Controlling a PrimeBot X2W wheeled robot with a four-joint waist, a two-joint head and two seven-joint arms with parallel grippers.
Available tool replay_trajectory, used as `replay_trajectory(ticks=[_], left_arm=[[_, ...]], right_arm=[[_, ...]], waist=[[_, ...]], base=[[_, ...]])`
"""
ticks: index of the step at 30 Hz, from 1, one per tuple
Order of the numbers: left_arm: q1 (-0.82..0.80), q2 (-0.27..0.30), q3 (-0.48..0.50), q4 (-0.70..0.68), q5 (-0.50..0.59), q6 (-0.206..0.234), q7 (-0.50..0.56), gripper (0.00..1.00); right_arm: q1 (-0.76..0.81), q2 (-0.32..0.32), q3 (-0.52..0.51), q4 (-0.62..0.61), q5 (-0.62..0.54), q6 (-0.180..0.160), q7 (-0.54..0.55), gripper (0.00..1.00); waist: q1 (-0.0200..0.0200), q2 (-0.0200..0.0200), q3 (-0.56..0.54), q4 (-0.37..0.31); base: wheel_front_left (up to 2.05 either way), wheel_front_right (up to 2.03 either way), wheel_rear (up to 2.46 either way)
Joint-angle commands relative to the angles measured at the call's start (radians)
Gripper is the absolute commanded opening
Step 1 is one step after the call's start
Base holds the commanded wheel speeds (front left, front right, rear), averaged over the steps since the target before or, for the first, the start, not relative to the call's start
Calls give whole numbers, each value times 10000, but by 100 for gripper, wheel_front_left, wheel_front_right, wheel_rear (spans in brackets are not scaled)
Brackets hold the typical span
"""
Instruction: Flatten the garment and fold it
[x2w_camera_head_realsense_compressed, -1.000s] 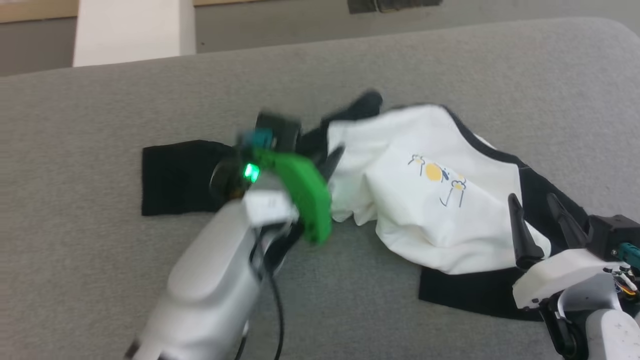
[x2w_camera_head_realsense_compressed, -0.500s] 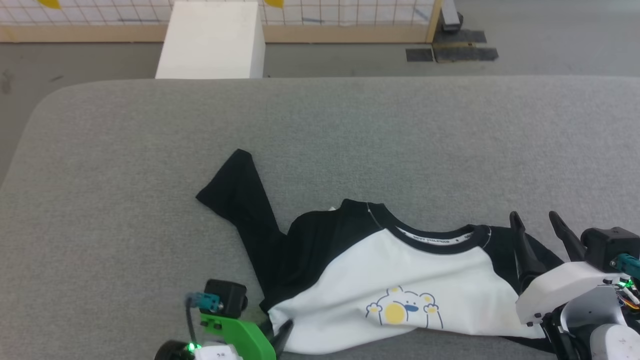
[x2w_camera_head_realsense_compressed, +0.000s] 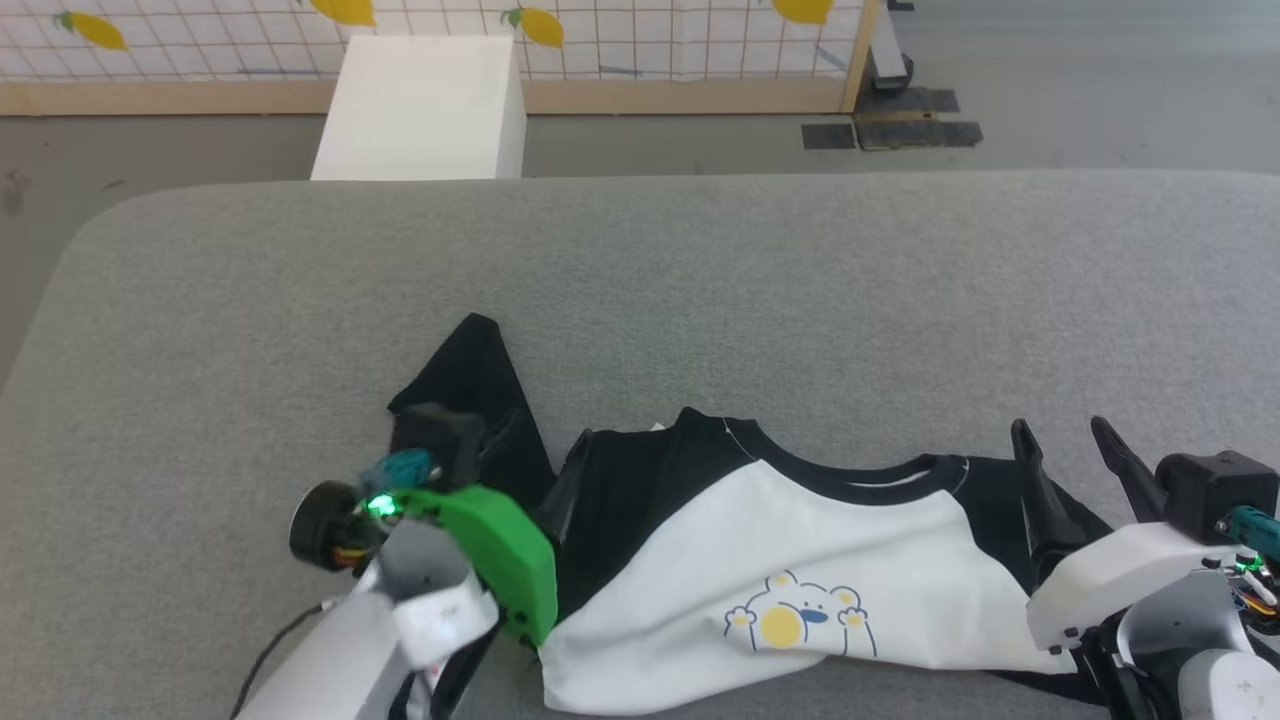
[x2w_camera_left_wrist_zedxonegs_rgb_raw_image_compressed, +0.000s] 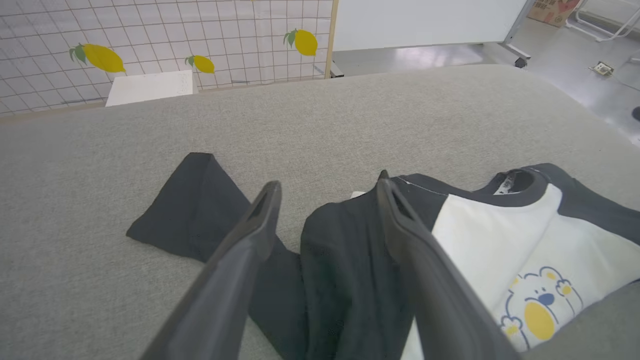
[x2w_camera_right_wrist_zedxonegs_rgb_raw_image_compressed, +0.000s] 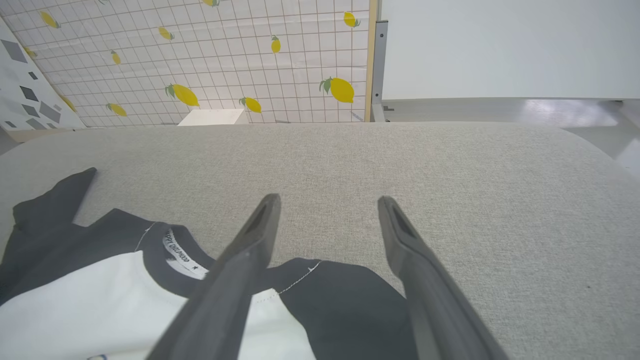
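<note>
Garment (x2w_camera_head_realsense_compressed: 800, 560) lies beneath left and right jaws, both wide and empty.

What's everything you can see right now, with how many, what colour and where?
garment: one, white body with black sleeves, rumpled on the table's near side
table: one, grey, under the garment
box: one, white, beyond the table's far edge
screen: one, white grid with yellow lemons, behind the box
floor patches: a few, dark, right of the box
left gripper: one, dark fingers, open over the black sleeve
right gripper: one, dark fingers, open over the black shoulder
</note>
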Motion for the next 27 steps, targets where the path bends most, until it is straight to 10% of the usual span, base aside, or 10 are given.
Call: replay_trajectory(ticks=[1, 15, 17, 18, 27], left_arm=[[-451, -40, -138, 514, 116, -149, 231, 100], [-2440, -322, -1141, 4566, -202, -859, 3469, 100], [-2480, -354, -1296, 4836, -346, -965, 4084, 54], [-2486, -391, -1300, 4914, -464, -979, 4306, 0], [-2227, -14, -176, 4587, -371, 425, 2741, 0]], right_arm=[[-7, 1, 34, -70, 11, -15, 8, 100], [-396, 1, 234, 99, 217, -15, -231, 100], [-416, 1, 226, 126, 224, -15, -253, 100], [-418, 1, 216, 135, 229, -15, -263, 100], [-443, 1, 191, 106, 186, -15, -262, 100]], waist=[[0, 84, 193, -190], [0, 84, 965, -948], [0, 84, 996, -959], [0, 84, 1006, -947], [0, 84, 861, -501]], base=[[0, 0, 0], [0, 0, 0], [0, 0, 0], [0, 0, 0], [0, 0, 0]])
